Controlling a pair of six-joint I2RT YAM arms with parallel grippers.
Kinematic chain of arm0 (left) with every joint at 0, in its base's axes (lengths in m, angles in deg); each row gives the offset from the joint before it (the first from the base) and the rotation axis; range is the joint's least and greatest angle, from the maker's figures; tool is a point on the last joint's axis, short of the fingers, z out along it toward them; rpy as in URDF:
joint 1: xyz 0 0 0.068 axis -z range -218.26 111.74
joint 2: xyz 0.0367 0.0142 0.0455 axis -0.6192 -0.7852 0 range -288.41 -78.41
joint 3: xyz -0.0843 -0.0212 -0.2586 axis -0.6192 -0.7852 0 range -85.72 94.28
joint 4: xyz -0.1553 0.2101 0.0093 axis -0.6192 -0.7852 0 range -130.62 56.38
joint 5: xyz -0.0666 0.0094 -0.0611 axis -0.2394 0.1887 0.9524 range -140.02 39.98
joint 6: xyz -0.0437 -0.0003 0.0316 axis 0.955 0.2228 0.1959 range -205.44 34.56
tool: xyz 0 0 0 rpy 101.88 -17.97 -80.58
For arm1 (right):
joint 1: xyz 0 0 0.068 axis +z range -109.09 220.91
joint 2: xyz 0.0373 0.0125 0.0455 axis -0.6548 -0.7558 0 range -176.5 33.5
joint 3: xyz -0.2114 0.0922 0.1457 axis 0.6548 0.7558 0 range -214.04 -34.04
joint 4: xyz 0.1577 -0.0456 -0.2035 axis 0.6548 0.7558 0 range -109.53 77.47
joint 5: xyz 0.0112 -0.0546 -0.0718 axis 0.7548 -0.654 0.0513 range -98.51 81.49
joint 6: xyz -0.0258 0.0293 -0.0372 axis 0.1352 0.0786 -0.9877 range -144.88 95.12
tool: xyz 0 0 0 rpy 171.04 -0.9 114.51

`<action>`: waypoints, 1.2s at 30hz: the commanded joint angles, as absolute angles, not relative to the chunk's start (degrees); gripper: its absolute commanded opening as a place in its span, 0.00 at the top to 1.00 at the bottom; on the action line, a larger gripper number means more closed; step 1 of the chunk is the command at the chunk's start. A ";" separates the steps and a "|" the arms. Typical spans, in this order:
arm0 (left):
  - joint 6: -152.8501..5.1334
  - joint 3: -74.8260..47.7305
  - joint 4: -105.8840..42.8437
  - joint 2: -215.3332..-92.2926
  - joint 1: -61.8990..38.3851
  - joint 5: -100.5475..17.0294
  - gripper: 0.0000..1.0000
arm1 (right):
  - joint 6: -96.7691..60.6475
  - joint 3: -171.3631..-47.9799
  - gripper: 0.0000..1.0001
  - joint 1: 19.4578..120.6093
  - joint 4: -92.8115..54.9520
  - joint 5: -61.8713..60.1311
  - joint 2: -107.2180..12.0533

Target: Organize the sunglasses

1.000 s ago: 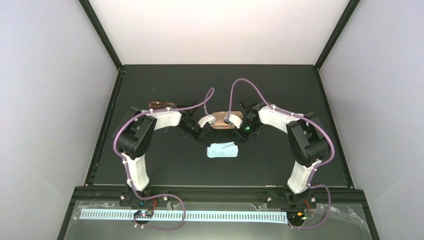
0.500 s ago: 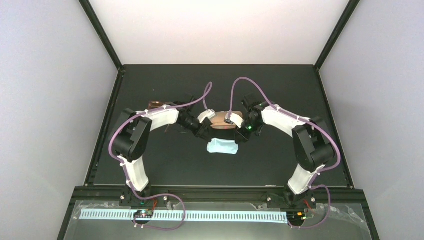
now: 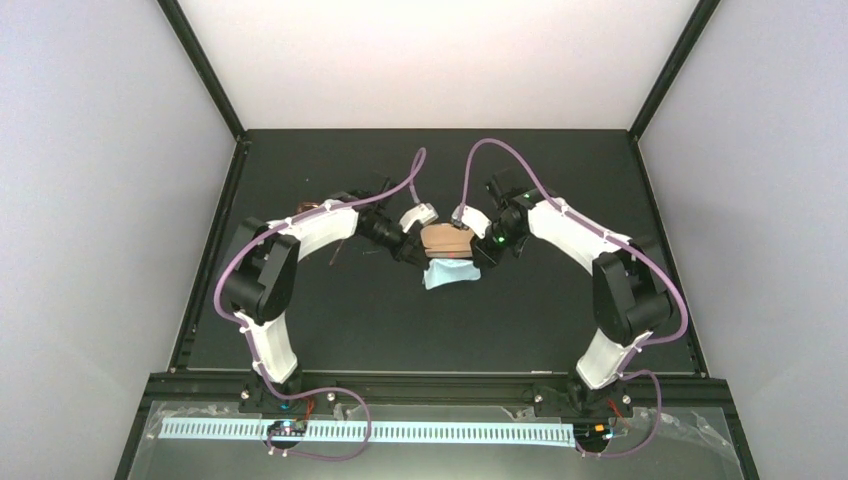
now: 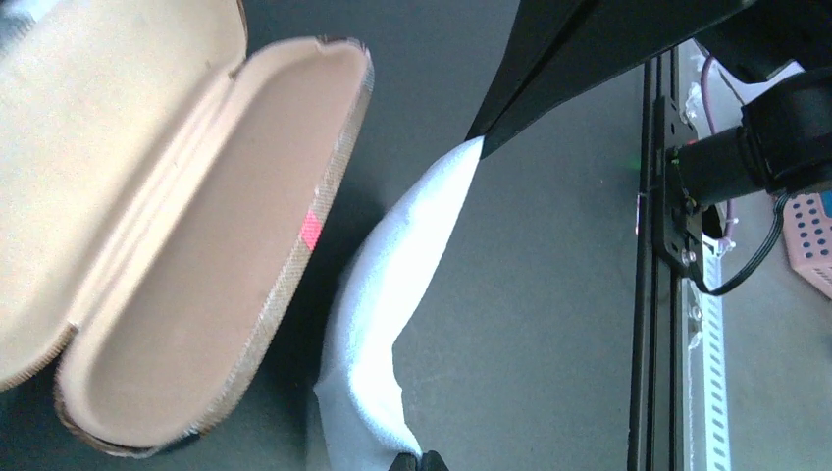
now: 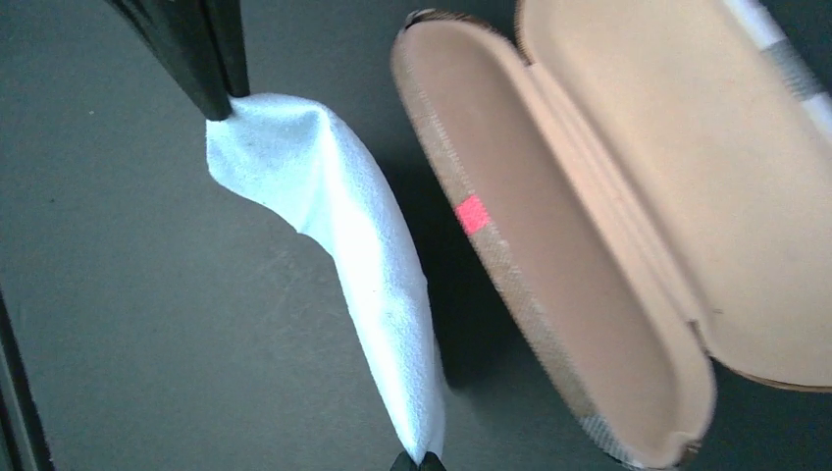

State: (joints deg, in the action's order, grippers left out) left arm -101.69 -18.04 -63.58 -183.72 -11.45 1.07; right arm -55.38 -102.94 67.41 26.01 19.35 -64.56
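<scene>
both arms meet over the middle of the black table (image 3: 330, 330): the left gripper (image 4: 417, 461) is pinched tight on one corner of the small light-blue cloth (image 4: 392, 285), the right gripper (image 5: 417, 461) is pinched tight on the opposite corner, and the cloth hangs between them in a soft, twisted sag just beside the oblong brown woven case (image 4: 196, 275), which lies open with its pale beige lining up. the thin reddish-brown sunglasses (image 3: 308, 210) lie well apart from this, on the table at the far side of the left arm and partly hidden by it, with nothing holding them. the step in hand looks like placing the cloth, probably into the open case. to do it well, move your two arms as one, so the span between the corners neither stretches nor slackens. bring the sag over the shallow lower half rather than the lid, and lower until the fabric rests on the lining before you let go. watch the near rim: a fingertip catching it could tip or slide the case. release both corners together, or the cloth may drag out to one side.
</scene>
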 commanded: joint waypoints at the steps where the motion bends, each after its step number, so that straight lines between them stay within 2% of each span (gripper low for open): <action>1: -100.82 -13.34 -63.91 -184.24 -11.97 2.19 0.98 | -54.84 -106.44 0.99 66.34 27.85 15.90 -64.06; 15: -98.19 -3.44 -64.20 -189.81 -13.88 -0.58 0.98 | -55.91 -115.83 0.99 64.02 30.52 12.98 -70.34; 36: -97.43 -0.71 -64.45 -195.64 -15.00 -4.37 0.98 | -53.71 -123.98 0.99 64.02 31.49 9.70 -79.33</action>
